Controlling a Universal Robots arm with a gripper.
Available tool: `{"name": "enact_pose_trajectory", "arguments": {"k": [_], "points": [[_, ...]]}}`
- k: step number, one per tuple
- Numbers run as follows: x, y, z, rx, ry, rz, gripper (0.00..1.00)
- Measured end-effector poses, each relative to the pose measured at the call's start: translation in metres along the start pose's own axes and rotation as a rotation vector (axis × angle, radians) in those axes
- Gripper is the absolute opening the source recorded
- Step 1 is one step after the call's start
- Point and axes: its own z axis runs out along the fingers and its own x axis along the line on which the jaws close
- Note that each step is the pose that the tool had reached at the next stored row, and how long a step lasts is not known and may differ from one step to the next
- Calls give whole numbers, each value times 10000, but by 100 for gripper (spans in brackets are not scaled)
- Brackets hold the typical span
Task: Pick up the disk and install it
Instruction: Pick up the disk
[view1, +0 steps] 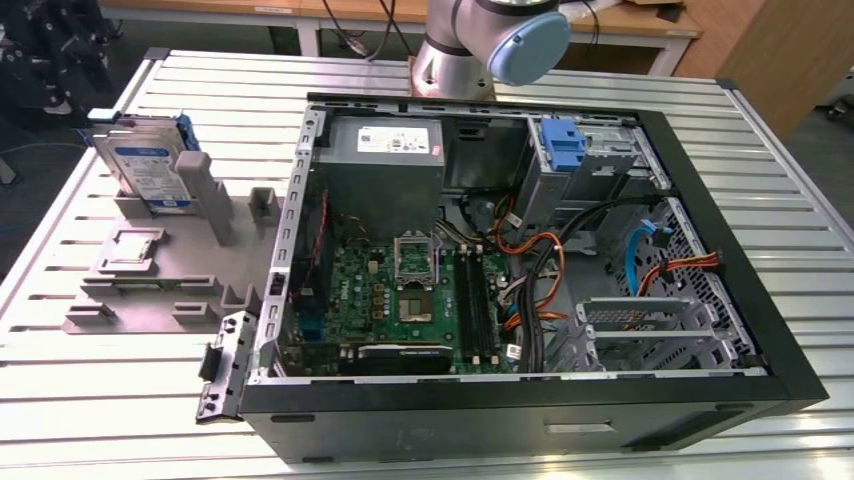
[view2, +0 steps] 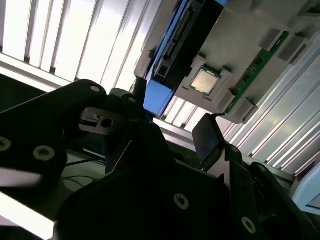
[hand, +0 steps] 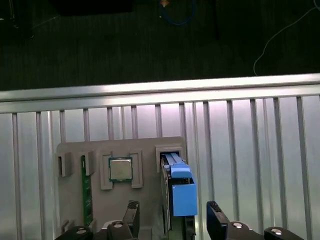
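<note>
Silver-grey flat rectangular hard-drive disk (view1: 144, 168) with blue plastic rails, upright in a slot at the far end of a grey plastic holder block (view1: 160, 275). On the slatted metal table (view1: 80, 400), at the exterior view's left of the open black computer case (view1: 441, 425). In the first wrist view, black two-finger gripper (hand: 172, 217) spread wide, holding nothing, fingertips (hand: 131, 214) flanking the disk's blue end, apart from it.

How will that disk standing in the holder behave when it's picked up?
Probably rigid: the disk looks like a metal-cased slab. Standing on edge in the grey holder, it could tip if pushed sideways. Its blue plastic rails may feel slippery.
</note>
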Motion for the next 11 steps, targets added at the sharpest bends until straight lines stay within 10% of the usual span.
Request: {"name": "enact_pose_trajectory", "arguments": {"k": [11], "points": [[1,37,169,-12,2,-659,65]]}}
